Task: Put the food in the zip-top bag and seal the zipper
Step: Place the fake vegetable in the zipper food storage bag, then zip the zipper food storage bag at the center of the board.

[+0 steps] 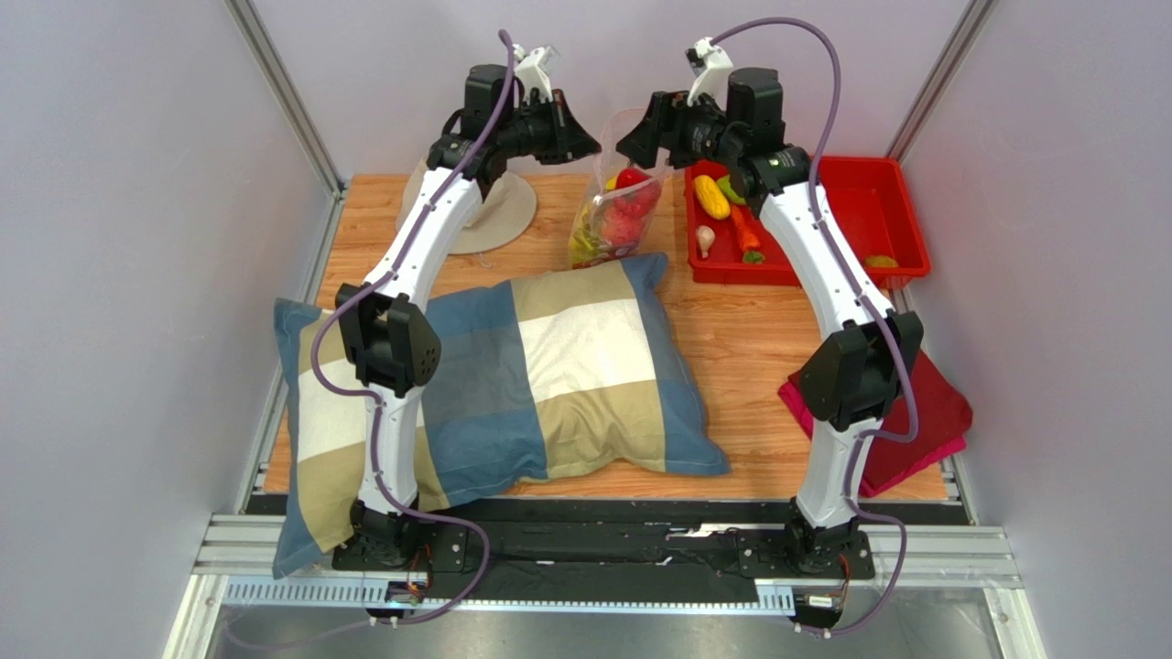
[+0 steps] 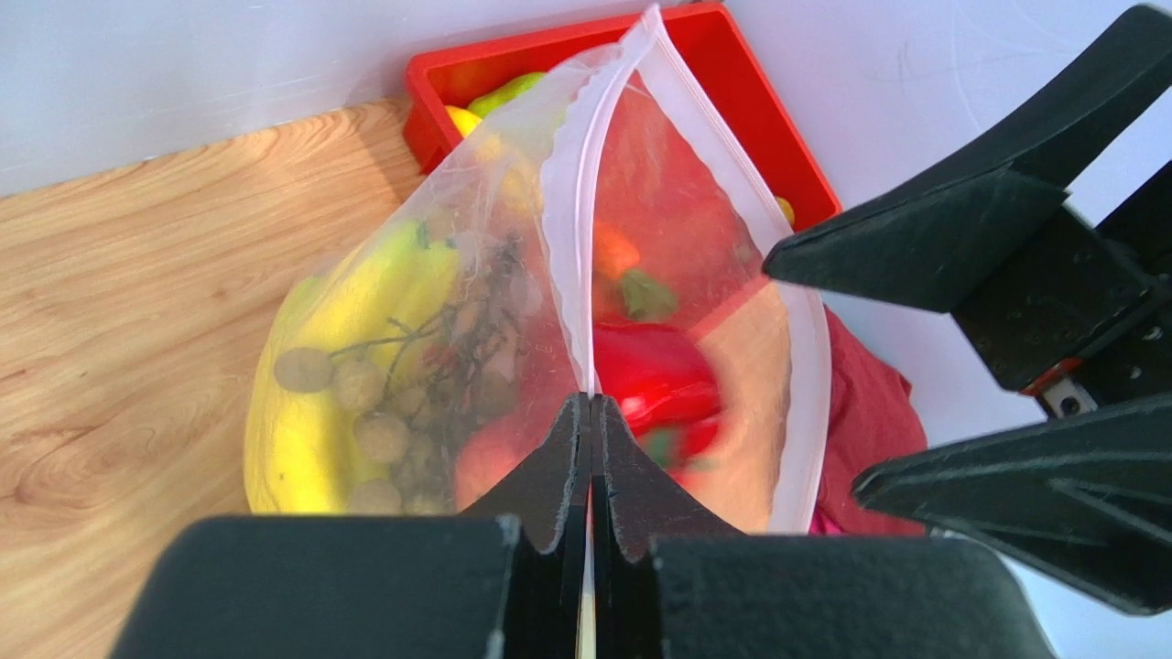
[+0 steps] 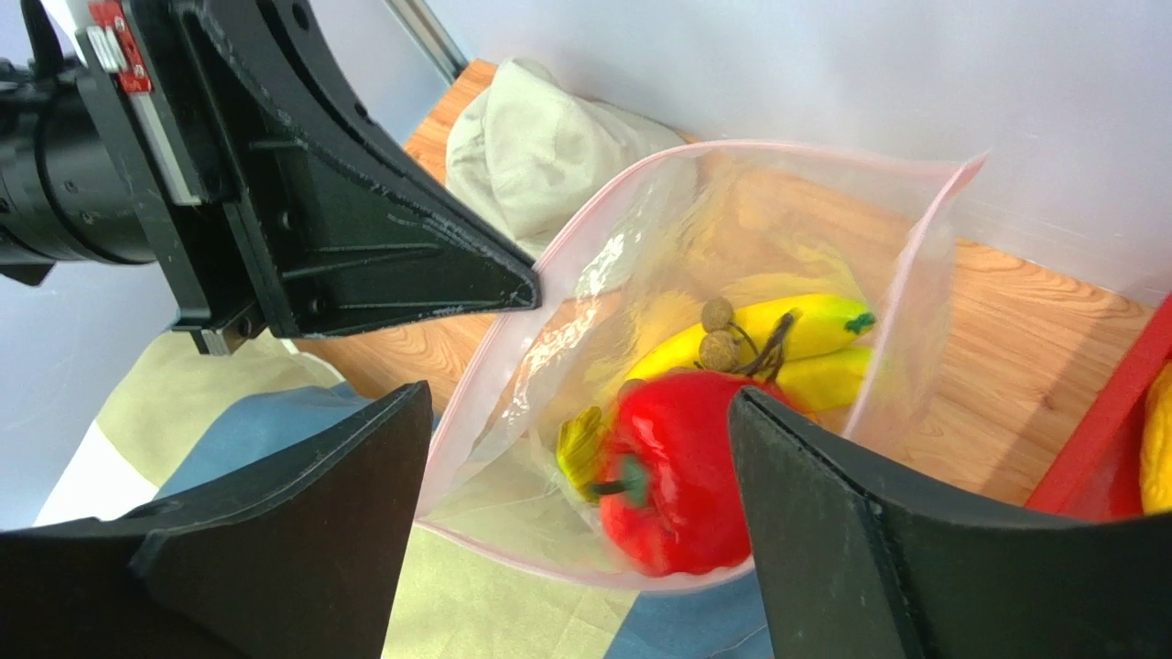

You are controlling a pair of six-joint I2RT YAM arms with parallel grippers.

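Note:
The clear zip-top bag (image 1: 619, 206) stands open at the back of the table, between the two grippers. My left gripper (image 1: 583, 143) is shut on the zipper (image 2: 578, 179), pinching one side of the pale pink strip and holding the mouth up. Inside lie yellow bananas (image 2: 317, 357), a tan bunch (image 2: 365, 412) and a red pepper (image 3: 674, 467), which looks blurred. My right gripper (image 3: 578, 412) is open and empty, just above the bag's mouth. A yellow corn cob (image 1: 711, 197), an orange carrot (image 1: 744, 227) and green pieces (image 1: 753, 257) lie in the red tray (image 1: 881, 192).
The beige bucket hat (image 1: 482, 206) lies at the back left beside the bag. A large checked pillow (image 1: 523, 371) covers the table's middle and left. A red cloth (image 1: 908, 412) lies at the front right. Grey walls close off the back and sides.

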